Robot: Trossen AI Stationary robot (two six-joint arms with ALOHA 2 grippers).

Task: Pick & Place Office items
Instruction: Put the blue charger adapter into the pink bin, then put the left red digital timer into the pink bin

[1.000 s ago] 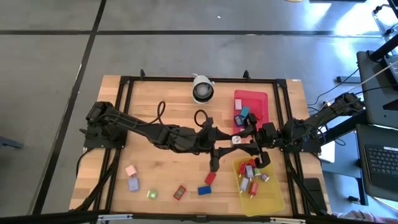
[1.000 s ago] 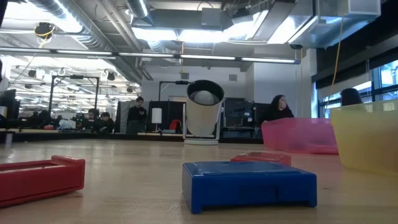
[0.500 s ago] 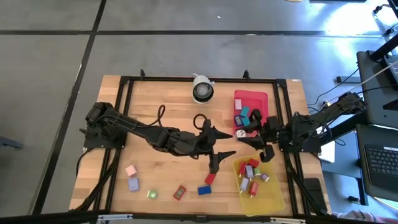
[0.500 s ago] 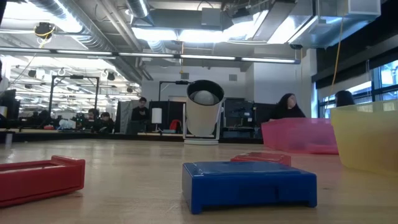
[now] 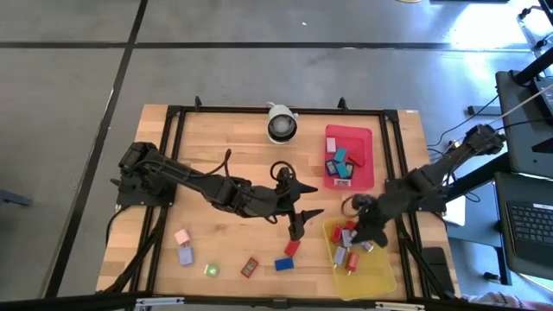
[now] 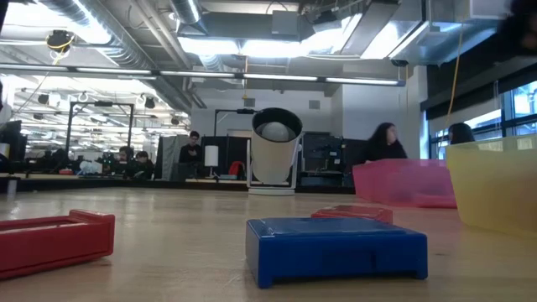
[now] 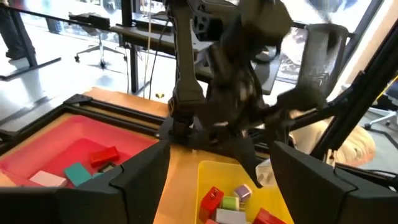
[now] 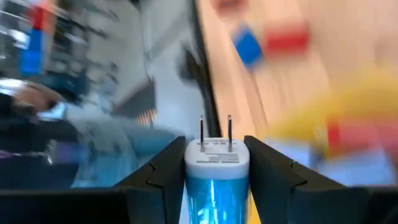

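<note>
wood tabletop [image 5: 225,138] in open-plan lab; left jaws wide, empty; right jaws clamp blue plug adapter [image 8: 216,177].

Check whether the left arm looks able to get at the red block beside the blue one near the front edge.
Probably yes: the left gripper, jaws open and empty, hangs just behind the red block, with bare table between; the right gripper is over the yellow tray.

Left gripper [image 5: 302,218] reaches mid-table with jaws spread; right gripper [image 5: 359,226] jaws clamped, tilted well off straight down
</note>
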